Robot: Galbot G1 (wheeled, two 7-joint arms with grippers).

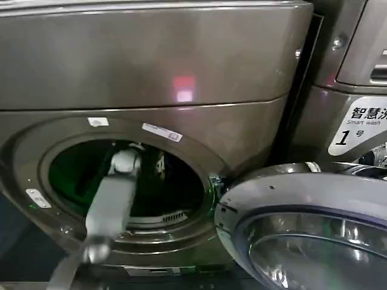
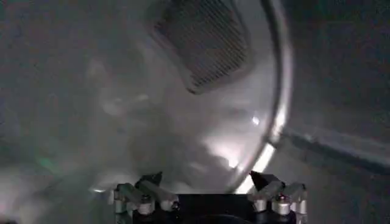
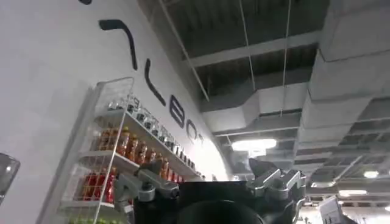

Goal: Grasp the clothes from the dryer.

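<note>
1. Head view: large grey-bronze metal dryer [image 1: 151,66] with a plain flat top panel fills the frame, round porthole open, silver-rimmed glass door [image 1: 302,235] swung out beside the porthole, on the robot's right. Left grey arm reaches through the porthole into the drum; left tool [image 1: 125,158] sits just inside the rim, fingers hidden from here. Bright green glow, not fabric, lies deep in the drum on the porthole's left side, beside the arm. No dark garment made out.

2. Left wrist view: left tool [image 2: 207,182] points into the dim drum toward the perforated vent [image 2: 204,42] on the back wall. Fingertips [image 2: 152,179] spread well apart, nothing between them. Clothes not clearly made out here.

3. Right wrist view: right tool [image 3: 210,176] raised away from the dryer, aimed at a white wall and ceiling, fingers parted and empty.

4. Handling, as a judgement: soft, light, limp, likely to sag and trail. Best pinched at a thick fold of the bundle, not a thin edge; risk of snagging on the porthole rim when drawn out.
</note>
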